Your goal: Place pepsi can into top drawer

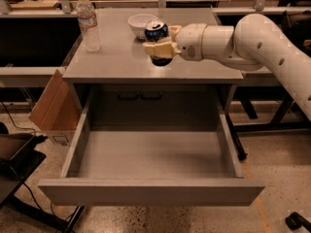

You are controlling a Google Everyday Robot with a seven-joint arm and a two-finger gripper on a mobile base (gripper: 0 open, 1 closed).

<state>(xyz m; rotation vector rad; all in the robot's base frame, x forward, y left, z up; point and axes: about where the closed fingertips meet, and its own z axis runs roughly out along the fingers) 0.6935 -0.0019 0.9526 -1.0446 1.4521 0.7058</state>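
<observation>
The pepsi can (156, 32), dark blue with a silver top, is held upright in my gripper (158, 48) over the middle front of the grey tabletop (116, 62). The beige fingers (154, 47) are shut around the can's middle. The can appears lifted slightly off the tabletop. My white arm (243, 40) reaches in from the right. The top drawer (150, 194) is pulled fully open below the tabletop, toward the camera, and its inside floor (150, 154) shows nothing in it.
A clear water bottle (89, 23) stands at the table's back left. A white bowl (140, 24) sits just behind and left of the can. A cardboard box (53, 106) leans at the table's left side. Dark gear (14, 154) sits on the floor at the left.
</observation>
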